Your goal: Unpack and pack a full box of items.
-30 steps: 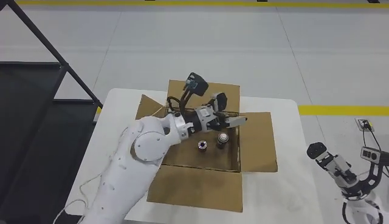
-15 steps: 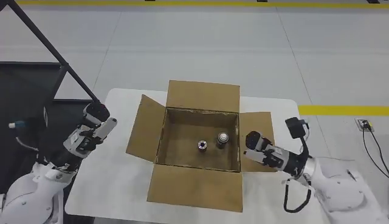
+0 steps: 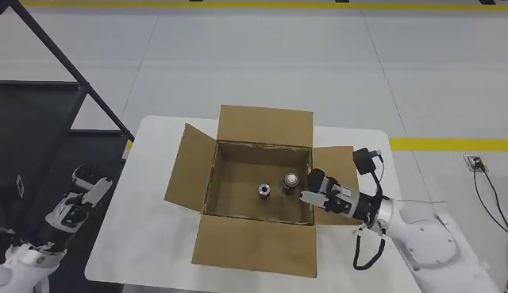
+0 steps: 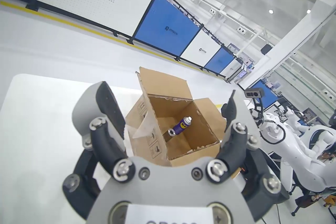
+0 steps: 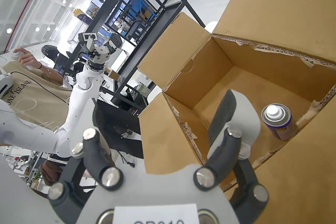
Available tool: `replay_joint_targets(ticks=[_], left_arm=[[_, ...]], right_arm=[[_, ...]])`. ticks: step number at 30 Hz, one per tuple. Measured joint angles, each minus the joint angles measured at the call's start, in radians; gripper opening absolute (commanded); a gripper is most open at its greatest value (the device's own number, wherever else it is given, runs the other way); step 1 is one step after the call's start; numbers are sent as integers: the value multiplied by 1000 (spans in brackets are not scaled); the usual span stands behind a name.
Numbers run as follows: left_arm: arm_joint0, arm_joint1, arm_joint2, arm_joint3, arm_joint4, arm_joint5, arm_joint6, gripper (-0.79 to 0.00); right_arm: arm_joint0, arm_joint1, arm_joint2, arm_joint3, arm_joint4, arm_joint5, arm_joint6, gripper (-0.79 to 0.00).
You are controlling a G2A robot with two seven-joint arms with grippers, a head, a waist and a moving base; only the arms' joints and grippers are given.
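An open cardboard box point(image 3: 255, 245) stands in the middle of the white table point(image 3: 155, 217). Inside it a blue spray can point(image 3: 290, 182) stands upright near the right wall, with a small round metal part point(image 3: 263, 189) beside it. My right gripper point(image 3: 312, 191) hovers open at the box's right rim, close to the can point(image 5: 277, 118); one of its fingers point(image 5: 227, 114) hangs over the box's inside. My left gripper point(image 3: 89, 188) is open beyond the table's left edge, facing the box point(image 4: 172, 130) and can point(image 4: 182, 125) from a distance, with nothing between its fingers point(image 4: 107, 104).
The box's four flaps are folded outward; the right flap point(image 3: 337, 186) lies under my right arm. A black metal rack point(image 3: 48, 51) stands left of the table, near my left arm. Bare table top lies left of the box.
My left arm has pulled away from the box, past the table's left edge. My right gripper has come in from the right, up to the box's right rim.
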Motion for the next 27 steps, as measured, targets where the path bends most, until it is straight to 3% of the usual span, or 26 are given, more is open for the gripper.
replay_joint_targets(ticks=[5, 10, 17, 21, 24, 27], left_arm=[[0, 0, 0, 0, 0, 0, 0, 0], [13, 6, 25, -16, -32, -33, -5, 0], [37, 21, 1, 10, -87, -51, -22, 0], [43, 31, -5, 35, -139, -39, -45, 0], [47, 37, -7, 44, -153, -40, -61, 0], [49, 43, -3, 51, -152, -44, -63, 0]], right_arm=[[30, 0, -23, -35, -42, 25, 20, 0], [208, -13, -181, -71, -376, -15, 203, 0], [482, -89, -479, 71, -692, 237, 330, 0], [649, -162, -636, 246, -718, 323, 347, 0], [740, -206, -700, 361, -642, 280, 394, 0], [784, -223, -711, 429, -602, 275, 420, 0]])
